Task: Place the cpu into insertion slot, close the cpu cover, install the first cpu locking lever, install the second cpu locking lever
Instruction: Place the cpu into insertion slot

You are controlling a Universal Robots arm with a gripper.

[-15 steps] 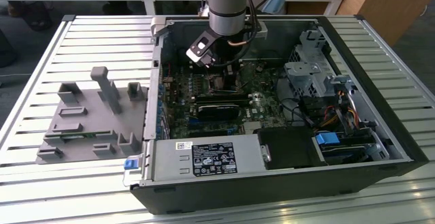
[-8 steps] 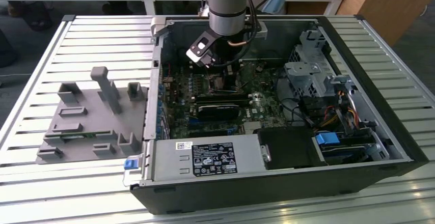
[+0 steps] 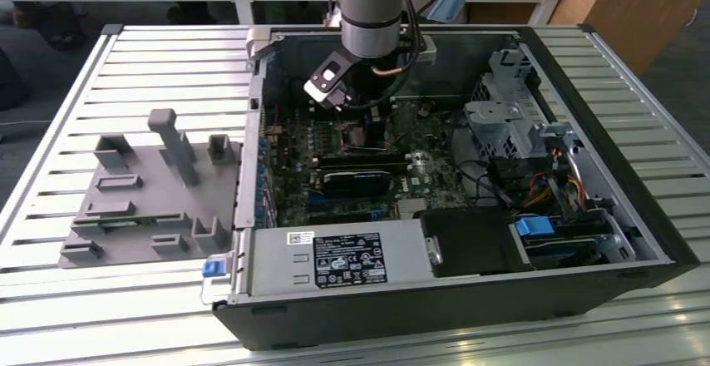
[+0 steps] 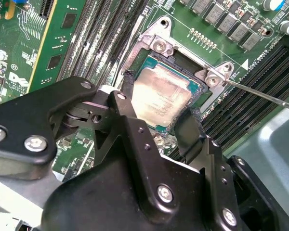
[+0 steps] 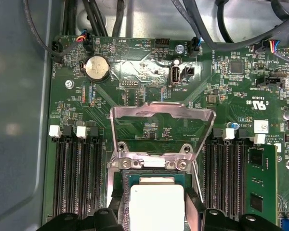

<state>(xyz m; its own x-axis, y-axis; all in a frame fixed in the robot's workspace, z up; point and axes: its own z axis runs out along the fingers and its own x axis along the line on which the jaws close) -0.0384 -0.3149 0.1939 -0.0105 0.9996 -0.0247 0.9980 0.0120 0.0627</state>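
- The jaws stand open around the cpu (image 4: 161, 96) in the second wrist view. The cpu already lies in the insertion slot (image 4: 198, 89), so I judge placing is nearly done.
- In the first wrist view the cpu cover (image 5: 135, 111) stands raised. Closing it calls for the chip lying flat and square, but the fingers hide the socket's near edge.
- In the exterior view the arm (image 3: 372, 8) reaches into the open computer case (image 3: 444, 316). The socket is too dark to make out.

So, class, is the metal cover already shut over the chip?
No, the cover stands tilted up off the chip, with green board showing through its window.
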